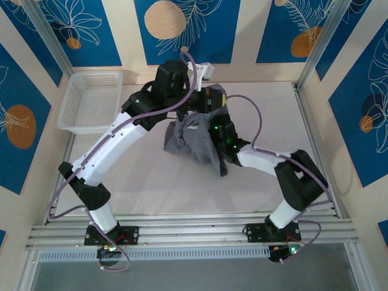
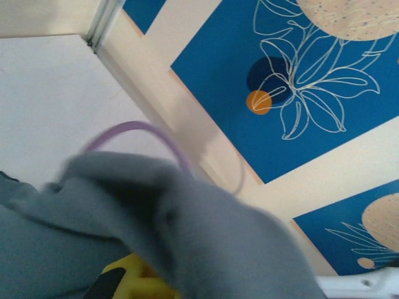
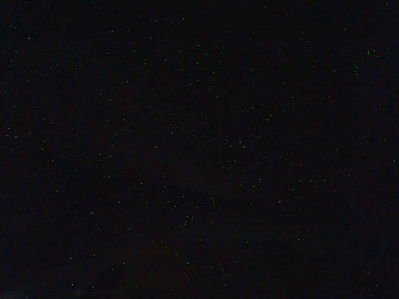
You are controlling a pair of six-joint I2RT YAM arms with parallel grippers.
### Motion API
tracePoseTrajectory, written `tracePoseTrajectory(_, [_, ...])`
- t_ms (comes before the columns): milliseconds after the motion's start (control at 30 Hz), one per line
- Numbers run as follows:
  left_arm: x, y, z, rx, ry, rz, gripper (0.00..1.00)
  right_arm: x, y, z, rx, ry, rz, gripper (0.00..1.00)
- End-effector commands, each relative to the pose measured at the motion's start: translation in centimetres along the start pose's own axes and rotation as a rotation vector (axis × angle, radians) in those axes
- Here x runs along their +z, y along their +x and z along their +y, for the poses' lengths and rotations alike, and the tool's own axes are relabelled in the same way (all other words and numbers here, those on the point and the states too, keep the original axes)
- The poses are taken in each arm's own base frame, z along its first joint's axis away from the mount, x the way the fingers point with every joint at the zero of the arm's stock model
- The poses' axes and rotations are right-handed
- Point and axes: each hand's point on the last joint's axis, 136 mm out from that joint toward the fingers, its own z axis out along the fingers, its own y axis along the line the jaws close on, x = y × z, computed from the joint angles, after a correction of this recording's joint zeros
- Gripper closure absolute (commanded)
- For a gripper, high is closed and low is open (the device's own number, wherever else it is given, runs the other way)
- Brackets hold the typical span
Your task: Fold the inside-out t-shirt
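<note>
The slate-grey inside-out t-shirt (image 1: 193,144) hangs bunched above the middle of the table, between my two arms. My left gripper (image 1: 203,104) is at the top of the bunch. In the left wrist view the t-shirt (image 2: 187,237) is draped over the jaws, which appear shut on a fold; only a yellow finger part (image 2: 128,277) peeks out. My right arm's wrist (image 1: 229,138) pushes into the shirt from the right. Its gripper is buried in the cloth, and the right wrist view is black.
A white mesh basket (image 1: 91,103) stands at the back left of the white table (image 1: 151,182). Blue patterned walls close in the sides and back. A purple cable (image 2: 137,128) loops over the shirt. Metal rails (image 1: 194,230) run along the near edge.
</note>
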Motion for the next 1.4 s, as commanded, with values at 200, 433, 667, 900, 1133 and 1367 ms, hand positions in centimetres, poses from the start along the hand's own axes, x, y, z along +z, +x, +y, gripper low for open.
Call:
tracePoseTrajectory(200, [-1.8, -2.5, -5.7, 0.134, 0.201, -0.040, 1.00, -2.1, -6.9, 1.8, 0.294, -0.056, 0.008, 1.00])
tracePoseTrajectory(433, [-0.1, -2.1, -8.1, 0.120, 0.291, 0.011, 1.00, 4.4, -3.4, -2.4, 0.477, 0.121, 0.147, 1.00])
tracePoseTrajectory(667, [-0.5, -1.0, -10.2, 0.149, 0.338, 0.039, 1.00, 7.3, 1.5, -6.4, 0.618, 0.202, 0.342, 1.00])
tracePoseTrajectory(900, [-3.3, -1.3, -12.2, 0.253, 0.350, -0.015, 1.00, 6.4, -3.5, -6.1, 0.469, 0.224, 0.275, 1.00])
tracePoseTrajectory(1133, [-4.3, -0.6, -12.8, 0.290, 0.351, -0.005, 1.00, 8.7, 4.5, -6.5, 0.470, 0.270, 0.501, 0.57])
tracePoseTrajectory(1367, [-4.3, -0.4, -14.0, 0.326, 0.395, -0.008, 1.00, 8.2, 8.1, -7.7, 0.437, 0.559, 0.744, 0.22])
